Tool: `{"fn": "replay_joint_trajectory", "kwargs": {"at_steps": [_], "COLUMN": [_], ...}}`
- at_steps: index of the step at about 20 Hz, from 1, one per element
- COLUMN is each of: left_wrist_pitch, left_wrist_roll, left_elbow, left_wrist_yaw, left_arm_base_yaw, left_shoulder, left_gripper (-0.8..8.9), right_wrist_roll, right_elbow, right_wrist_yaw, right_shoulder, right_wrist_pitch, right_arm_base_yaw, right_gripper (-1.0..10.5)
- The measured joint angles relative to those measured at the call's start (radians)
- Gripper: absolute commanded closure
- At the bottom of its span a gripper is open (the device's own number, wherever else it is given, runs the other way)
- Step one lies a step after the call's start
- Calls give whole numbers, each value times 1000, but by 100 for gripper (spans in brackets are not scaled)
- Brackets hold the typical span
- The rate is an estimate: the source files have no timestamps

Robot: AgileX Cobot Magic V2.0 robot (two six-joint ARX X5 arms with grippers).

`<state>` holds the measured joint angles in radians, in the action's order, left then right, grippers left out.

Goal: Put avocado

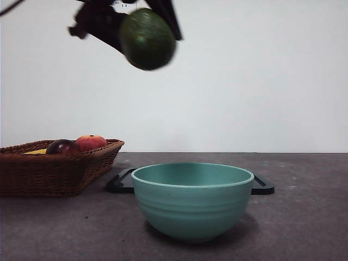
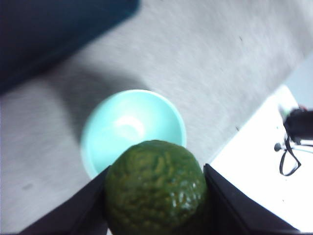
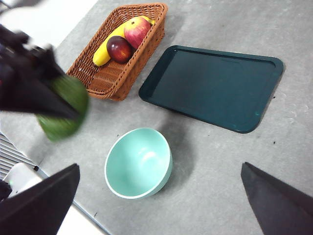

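Up in the air goes the avocado [image 1: 147, 39], a dark green, egg-shaped fruit with dull, bumpy skin, clamped between the two black jaws of the left gripper [image 1: 145, 24]. The landmark here is the pale turquoise round ceramic bowl [image 1: 192, 199], sitting on the grey table [image 1: 304, 228], and the avocado hangs high above it, off toward the bowl's basket side and well clear of the rim. From the left wrist camera the fruit [image 2: 155, 188] fills the gap between the jaws of the left gripper [image 2: 155, 196], one jaw pressed on each flank, with the bowl [image 2: 133, 129] open-mouthed directly beyond it, inside bare.

Beside the bowl, on the same side as the raised fruit, stands the brown woven wicker basket [image 1: 60, 168]. In it lie a dark maroon round fruit [image 3: 119, 49], a red-orange round fruit [image 3: 137, 30] and a yellow banana [image 3: 110, 44], the three bunched together at one end. Behind the bowl lies the flat dark teal rectangular tray [image 3: 215, 85], near but not touching it.

The right gripper [image 3: 159, 205] hangs high over the table, its jaws spread wide apart with nothing between them, the bowl [image 3: 139, 163] showing in the gap. From there the avocado [image 3: 64, 113] is blurred.
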<state>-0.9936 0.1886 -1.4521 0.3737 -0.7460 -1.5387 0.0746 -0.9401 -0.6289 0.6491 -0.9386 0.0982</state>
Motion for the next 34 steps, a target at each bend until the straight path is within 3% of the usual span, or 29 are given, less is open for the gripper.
{"fn": "replay_joint_trajectory", "kwargs": {"at_steps": [7,15,25,29,34], "left_wrist_pitch": [90,98,138,138,152], "left_wrist_roll": [5,12,16,31,38], "left_elbow": [0,0,0,0,-1], "left_wrist_yaw": [-14,-163,-166,-167,-167], "left_arm_base_yaw": [-87,-128,-136,-149,-159], "left_shoulder": [-177,-313,-368,-386,-389], "left_gripper": [726,727,716,567,272], "right_wrist_roll": [0,1,1,1,1], "right_elbow": [0,0,0,0,0], "right_wrist_yaw": [0,0,0,0,0], "right_shoulder": [-54,-60,-60,-60,-60], "right_wrist_pitch": [-23,-44,-46,-46,-46], "right_arm_base_yaw": [0,0,0,0,0], "right_gripper": [389,389,388,388,389]}}
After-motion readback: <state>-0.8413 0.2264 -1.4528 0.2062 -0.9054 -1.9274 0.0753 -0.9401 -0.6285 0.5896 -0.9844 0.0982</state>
